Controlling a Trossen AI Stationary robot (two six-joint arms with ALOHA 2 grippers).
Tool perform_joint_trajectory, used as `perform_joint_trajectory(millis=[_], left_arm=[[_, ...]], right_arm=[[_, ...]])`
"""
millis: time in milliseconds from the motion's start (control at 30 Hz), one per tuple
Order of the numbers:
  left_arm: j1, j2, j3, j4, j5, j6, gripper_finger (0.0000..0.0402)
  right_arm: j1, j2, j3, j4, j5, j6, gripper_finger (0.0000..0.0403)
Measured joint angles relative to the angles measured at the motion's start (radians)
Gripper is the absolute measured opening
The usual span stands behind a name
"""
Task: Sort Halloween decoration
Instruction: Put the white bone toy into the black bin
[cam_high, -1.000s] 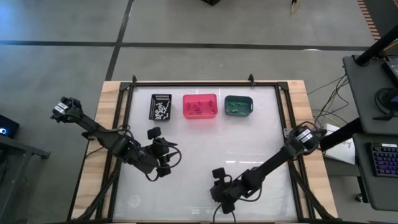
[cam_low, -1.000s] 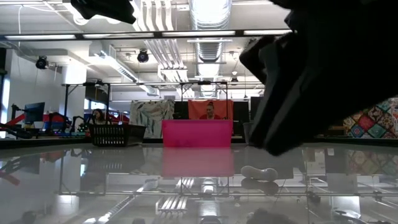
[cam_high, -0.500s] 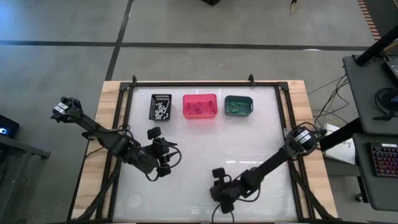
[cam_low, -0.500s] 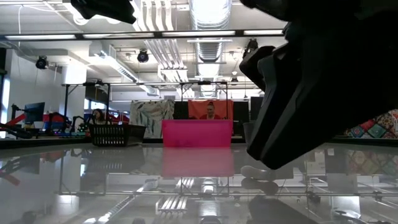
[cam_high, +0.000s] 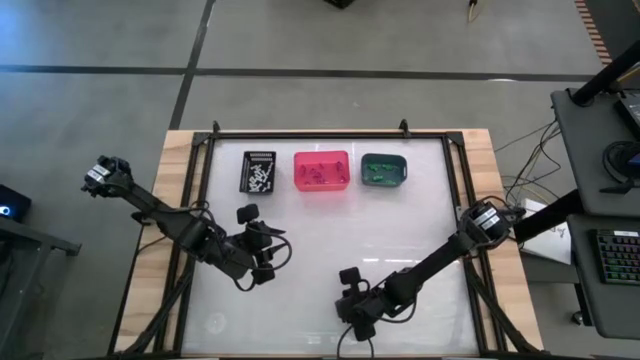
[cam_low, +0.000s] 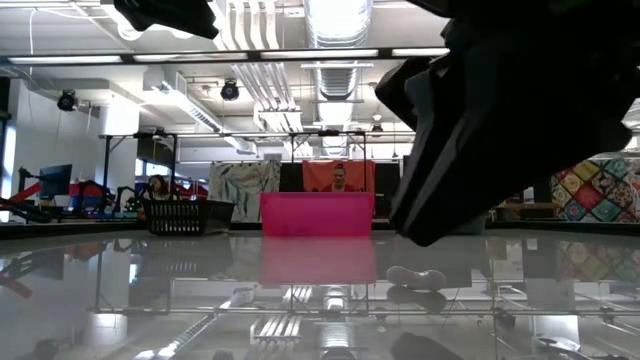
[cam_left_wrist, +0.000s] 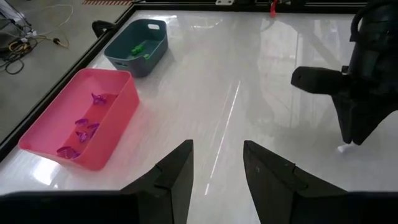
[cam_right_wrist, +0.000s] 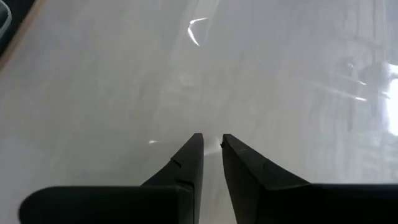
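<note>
A tiny white Halloween decoration (cam_low: 417, 277) lies on the glossy table near its front edge. My right gripper (cam_high: 357, 325) slants down just over it, fingers a narrow gap apart (cam_right_wrist: 212, 142). A white speck (cam_right_wrist: 222, 144) shows at one fingertip. From the left wrist view the same white bit (cam_left_wrist: 340, 148) sits at that gripper's tip (cam_left_wrist: 351, 137). My left gripper (cam_left_wrist: 217, 162) hovers open over the table's left middle (cam_high: 262, 262), with nothing between its fingers. My right gripper comes at the white decoration slanting down from the table's right, its fingertips (cam_right_wrist: 198, 142) right beside it. I cannot tell whether they touch it. The decoration rests on the table.
Three bins stand in a row at the far edge. The black bin (cam_high: 258, 171) holds white bits, the pink bin (cam_left_wrist: 81, 121) holds purple ones, and the teal bin (cam_left_wrist: 138, 53) holds green ones. Bare tabletop lies between the bins and the arms.
My right gripper has closed its fingers a little near the white decoration. The decoration lies where it was.
</note>
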Motion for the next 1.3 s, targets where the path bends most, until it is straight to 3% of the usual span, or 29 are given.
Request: perform_joint_trajectory(millis=[133,400,533,1133,1300], left_arm=[[0.000,0.000,0.000,0.000,-0.001,0.009,0.0123],[0.001,0.000,0.000,0.000,-0.015,0.009,0.0123],[0.001,0.000,0.000,0.000,-0.016,0.009,0.0123],[0.001,0.000,0.000,0.003,-0.018,0.020,0.0123],[0.001,0.000,0.000,0.003,-0.018,0.020,0.0123]], right_arm=[[-0.014,0.000,0.001,0.000,-0.035,0.061,0.0055],[-0.016,0.000,-0.001,-0.001,-0.056,0.078,0.0126],[-0.018,0.000,-0.011,-0.002,-0.053,0.074,0.0136],[-0.022,0.043,-0.028,0.070,-0.061,0.118,0.0111],[-0.025,0.043,-0.029,0.068,-0.071,0.129,0.0063]])
